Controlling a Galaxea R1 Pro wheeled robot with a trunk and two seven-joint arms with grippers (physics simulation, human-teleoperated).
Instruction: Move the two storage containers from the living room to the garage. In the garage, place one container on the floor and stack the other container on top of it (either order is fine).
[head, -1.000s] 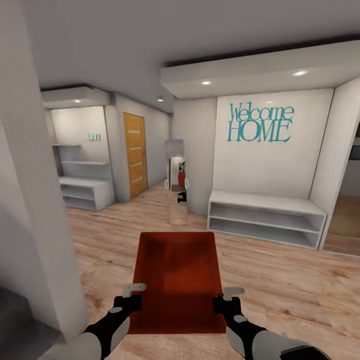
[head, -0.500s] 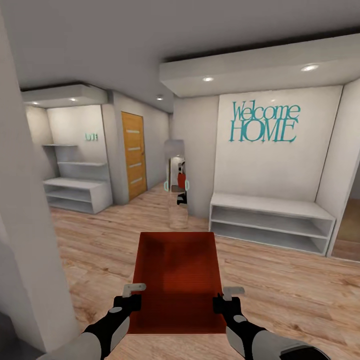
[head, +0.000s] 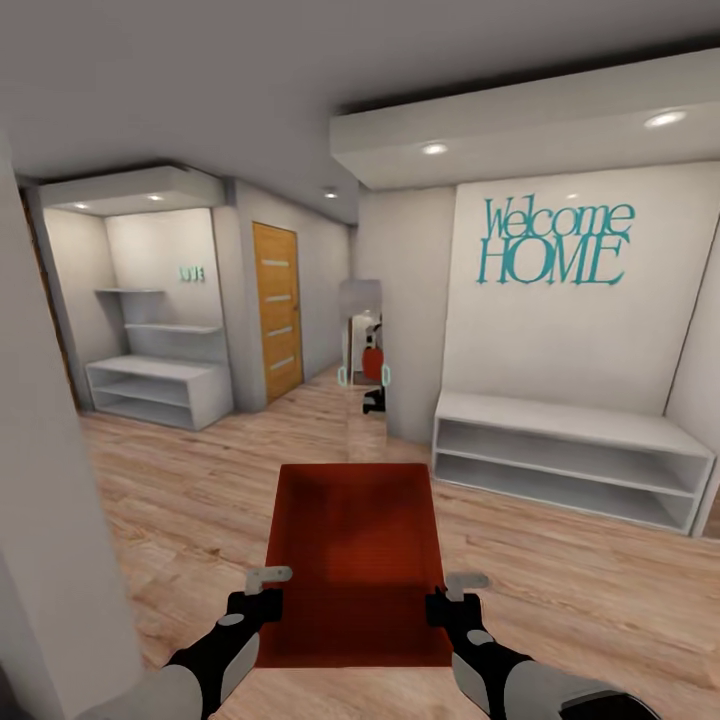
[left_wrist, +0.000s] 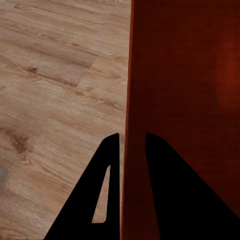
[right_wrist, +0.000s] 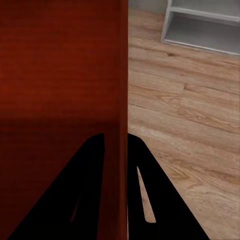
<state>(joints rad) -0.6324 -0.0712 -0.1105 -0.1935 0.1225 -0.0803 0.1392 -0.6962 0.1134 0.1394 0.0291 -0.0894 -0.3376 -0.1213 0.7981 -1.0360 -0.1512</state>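
**Carrying one bin through the entry hall**

I hold a red-orange storage container (head: 355, 560) out in front of me, open side up, above the wood-plank floor (head: 580, 580). My left gripper (head: 262, 590) clamps its left long wall and my right gripper (head: 452, 592) clamps the right one.

The head view does not show how the fingers sit. The left wrist view does: the container's wall (left_wrist: 126, 100) runs edge-on between my two dark fingers (left_wrist: 107, 165), one outside over the planks, the other inside the bin. The right wrist view shows the same grip on the opposite wall (right_wrist: 122, 75), plus the corner of a white shelf unit (right_wrist: 200, 25) on the planks ahead.

Beyond the bin, the head view takes in that low white bench shelf (head: 565, 455) under the teal "Welcome HOME" lettering (head: 555, 242), a tall narrow mirror (head: 362, 365) at the wall corner, an orange wooden door (head: 277, 310), and more white shelves (head: 160, 375) in the far left alcove.
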